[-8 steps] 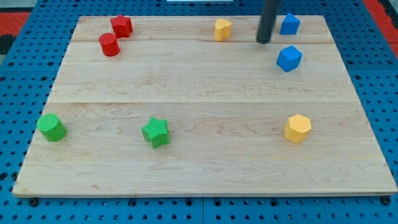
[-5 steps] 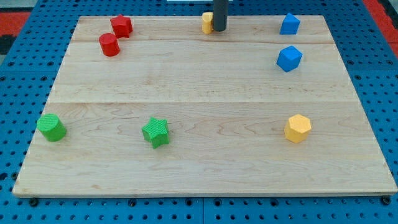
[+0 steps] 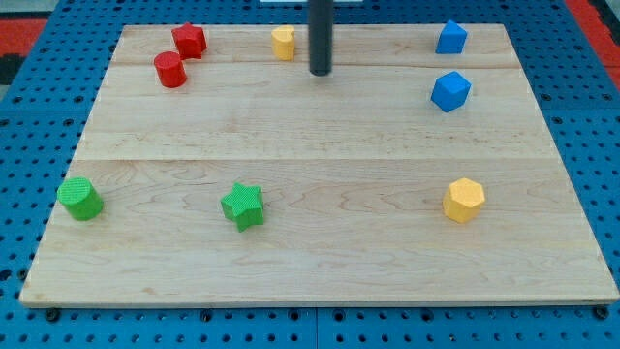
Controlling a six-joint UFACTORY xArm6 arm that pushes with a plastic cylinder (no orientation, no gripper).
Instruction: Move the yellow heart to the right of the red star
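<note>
Rod tip (image 3: 321, 73) sits on the board near the view's top, a plain dark rod end with nothing to open or close; touching no block. Yellow heart (image 3: 283, 42) lies just to the view's left of the tip and slightly higher, close but apart, a sliver of bare wood between them. Heart is near the top edge of the wooden board (image 3: 320, 262). Further left along the same top strip: red star (image 3: 189, 40), with a clear gap between it and the heart. Red cylinder (image 3: 170, 70) sits just below-left of the star, near it.

Judgement: heart already lies right of the star but not next to it; tip is on the heart's right and a bit low, so a leftward push needs the tip raised toward the top edge first, level with the heart. A push from below risks sliding it off the top edge.
</note>
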